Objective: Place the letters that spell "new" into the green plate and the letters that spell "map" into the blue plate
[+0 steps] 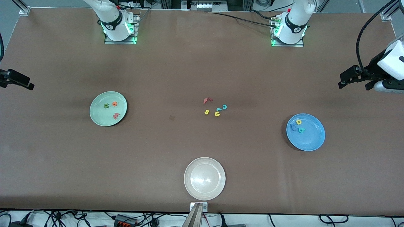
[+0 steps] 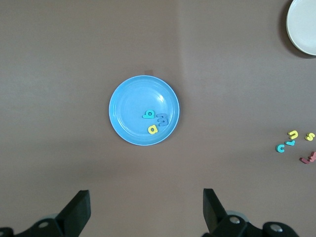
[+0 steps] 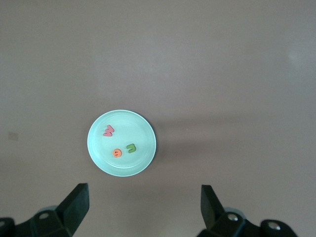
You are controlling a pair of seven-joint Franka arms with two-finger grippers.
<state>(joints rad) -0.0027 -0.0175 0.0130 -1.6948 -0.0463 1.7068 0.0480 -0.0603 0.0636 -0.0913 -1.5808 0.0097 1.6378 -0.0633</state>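
Observation:
The green plate [image 1: 98, 115] [image 3: 133, 128] lies toward the right arm's end and holds a dark green n [image 1: 106, 106] [image 3: 131, 147], an orange e [image 1: 115, 103] [image 3: 117, 152] and a red-pink w [image 1: 116, 116] [image 3: 108, 130]. In the blue plate [image 1: 312, 138] [image 2: 131, 106], toward the left arm's end, lie a yellow a [image 1: 298, 121] [image 2: 152, 130], a blue m [image 1: 293, 127] [image 2: 162, 118] and a teal p [image 1: 301, 130] [image 2: 148, 114]. My right gripper [image 1: 26, 83] [image 3: 143, 205] hangs open and empty high over its end of the table. My left gripper [image 1: 344, 80] [image 2: 145, 207] does the same over the other end.
Loose letters lie mid-table: a red f [image 1: 207, 100], a teal c [image 1: 224, 107], a yellow s [image 1: 206, 112], a yellow u [image 1: 217, 114] and a small teal piece [image 1: 218, 109]. A cream-white plate [image 1: 204, 178] sits near the front edge.

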